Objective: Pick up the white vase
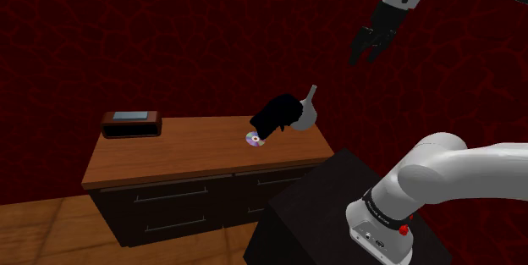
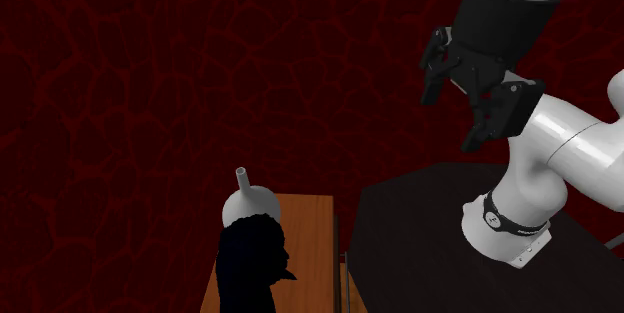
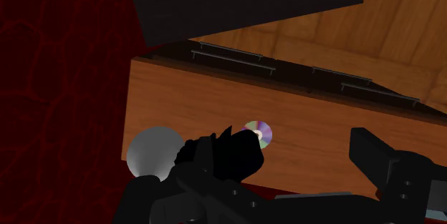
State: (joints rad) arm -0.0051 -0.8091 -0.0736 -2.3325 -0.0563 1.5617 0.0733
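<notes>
Claw [image 1: 365, 54] hangs high, jaws wide, empty. Best descend on the vase [image 1: 307, 114], shoulder view's right of the sideboard [image 1: 169, 158], pinching its neck clear of the black shape [image 1: 277, 116].

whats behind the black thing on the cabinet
In the second exterior view, a pale vase stands behind the black thing; its round body and neck show, its base is covered.

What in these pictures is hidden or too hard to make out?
Vase: second exterior view, lower half behind the black object.
Black object: every view, solid black, so what it is stays unclear.
Disc: wrist view, partly covered by the black object.
Cabinet: second exterior view, cut off by the bottom edge.
</notes>
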